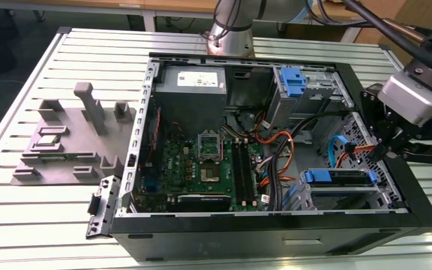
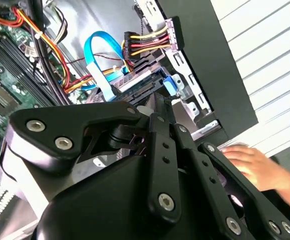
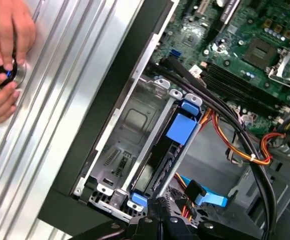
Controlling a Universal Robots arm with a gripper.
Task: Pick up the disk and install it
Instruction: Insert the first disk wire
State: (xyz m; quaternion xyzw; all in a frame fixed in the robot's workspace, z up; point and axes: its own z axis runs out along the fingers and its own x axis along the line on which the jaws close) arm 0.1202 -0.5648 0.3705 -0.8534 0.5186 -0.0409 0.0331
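The disk [image 1: 340, 179] sits in the lower drive cage at the case's front corner, on the exterior view's right. Its blue side rails show at both ends. In the first wrist view the disk [image 3: 160, 162] shows edge-on between the cage walls, with a blue rail tab above it. The second wrist view shows the disk [image 2: 145, 85] beside a blue tab, under the SATA and power plugs. My gripper [image 1: 382, 151] hangs just over the case's wall on the exterior view's right, above the cage. Its fingertips [image 3: 154, 219] are together, shut on nothing, a short way off the disk.
The open black case [image 1: 276, 222] lies on a slatted table [image 1: 43, 214]. Orange, yellow and blue cables [image 3: 245, 150] run beside the cage. A blue bracket [image 1: 295, 81] is fixed to the far cage. A person's hand [image 3: 2, 55] touches a small round part on the table beside the case.
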